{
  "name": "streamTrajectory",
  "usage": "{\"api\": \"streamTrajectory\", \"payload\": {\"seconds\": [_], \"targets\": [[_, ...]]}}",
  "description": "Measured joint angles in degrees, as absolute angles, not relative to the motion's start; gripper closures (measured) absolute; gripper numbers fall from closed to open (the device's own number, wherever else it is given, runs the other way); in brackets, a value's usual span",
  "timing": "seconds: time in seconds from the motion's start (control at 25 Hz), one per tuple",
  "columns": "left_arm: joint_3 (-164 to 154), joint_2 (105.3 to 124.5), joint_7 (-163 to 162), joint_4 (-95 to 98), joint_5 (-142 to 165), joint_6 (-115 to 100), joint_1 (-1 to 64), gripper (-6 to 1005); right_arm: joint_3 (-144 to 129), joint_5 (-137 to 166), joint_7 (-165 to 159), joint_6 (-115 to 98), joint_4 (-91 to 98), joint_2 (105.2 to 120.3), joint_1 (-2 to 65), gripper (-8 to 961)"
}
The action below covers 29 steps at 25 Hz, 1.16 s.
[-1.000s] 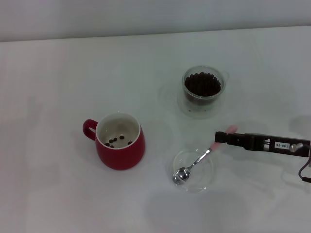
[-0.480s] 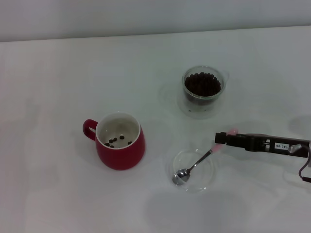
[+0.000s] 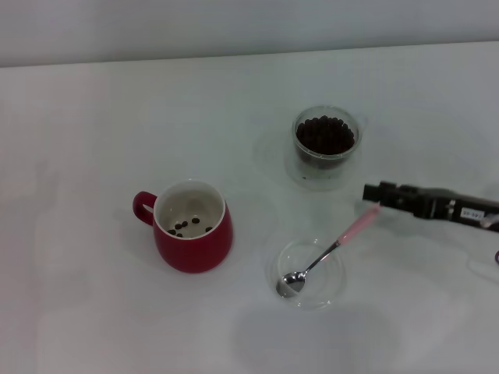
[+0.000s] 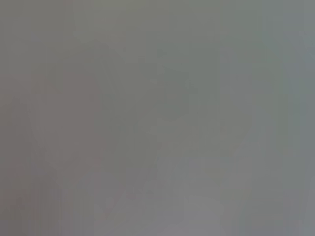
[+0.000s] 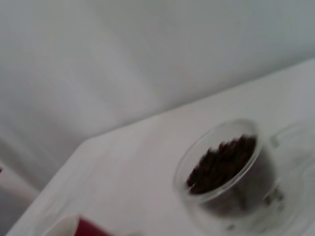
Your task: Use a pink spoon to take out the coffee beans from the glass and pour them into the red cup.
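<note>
The pink spoon (image 3: pixel 331 249) lies free, its metal bowl in a shallow clear dish (image 3: pixel 323 282) and its pink handle sloping up toward the right. My right gripper (image 3: pixel 369 192) hovers just beyond the handle's end, open and holding nothing. The glass (image 3: pixel 327 152) with a heap of coffee beans (image 3: pixel 325 134) stands behind the dish; in the right wrist view the glass (image 5: pixel 194 191) and its coffee beans (image 5: pixel 221 160) are close. The red cup (image 3: pixel 191 243) stands at the left with a few beans (image 3: pixel 187 225) inside. My left gripper is out of view.
White table (image 3: pixel 93 117) all round, with a pale wall at the back. The right arm reaches in from the right edge. A corner of the red cup (image 5: pixel 93 228) shows in the right wrist view. The left wrist view is plain grey.
The right gripper let go of the spoon's handle and drew back and to the right. The spoon now rests by itself across the dish.
</note>
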<state>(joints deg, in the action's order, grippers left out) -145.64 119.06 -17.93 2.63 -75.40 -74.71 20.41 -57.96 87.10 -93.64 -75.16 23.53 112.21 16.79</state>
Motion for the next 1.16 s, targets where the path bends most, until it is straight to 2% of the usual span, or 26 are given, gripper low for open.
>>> {"api": "streamTrajectory", "payload": {"seconds": [0.12, 0.32, 0.6, 0.84, 1.16], "targets": [[-145.6, 119.09, -17.9, 2.6, -75.4, -74.7, 20.3, 108, -53.8, 87.1, -90.4, -73.0, 23.6, 112.82, 16.7, 397], [-145.6, 119.15, -17.9, 2.6, -75.4, -74.4, 20.3, 108, -40.1, 84.3, -77.1, -70.2, 21.6, 114.93, 17.3, 254], [-145.8, 119.07, -17.9, 2.6, -75.3, -71.6, 21.0, 108, -38.2, 57.4, -38.0, -78.4, 6.8, 115.43, 20.3, 72], [-146.0, 119.04, -17.8, 2.6, -75.1, -70.2, 21.9, 108, -37.6, 47.0, -14.9, -80.2, -2.5, 115.69, 24.3, 72], [-145.6, 119.09, -17.8, 2.7, -75.4, -64.5, 25.3, 108, -36.2, 46.0, -13.9, -73.0, -3.5, 115.79, 26.8, 72]]}}
